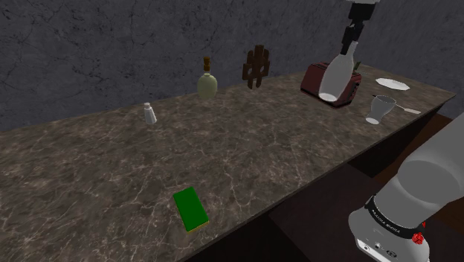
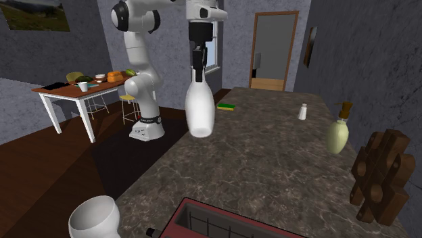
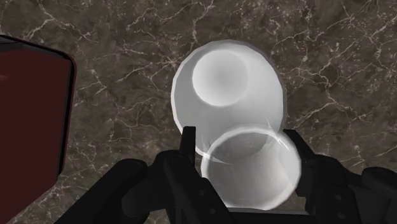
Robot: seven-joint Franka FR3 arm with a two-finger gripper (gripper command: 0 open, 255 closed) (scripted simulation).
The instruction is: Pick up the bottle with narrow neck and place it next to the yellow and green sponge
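Shoulder view first: the gripper (image 1: 351,35) is up high at the right, clamped on the neck of the white bottle (image 1: 336,77). The bottle hangs tilted, base down, in front of the dark red toaster (image 1: 313,76). The yellow and green sponge (image 1: 190,209) lies well apart from it, near the front edge of the marbled countertop (image 1: 245,149). A white goblet (image 1: 381,109) and a plate (image 1: 392,84) sit to the toaster's right. Over to the second exterior view: the bottle (image 2: 200,108) dangles from the black gripper (image 2: 198,61), clear of the counter, and the sponge (image 2: 226,107) shows behind it near the far end. A small shaker (image 2: 303,111) and a pale dispenser (image 2: 337,135) stand off to the right. Now the wrist view, looking straight down the bottle (image 3: 226,95): both fingers (image 3: 188,143) press against its neck, one on each side. The gripper (image 3: 245,149) has it firmly clasped, with the toaster (image 3: 32,108) beside it.
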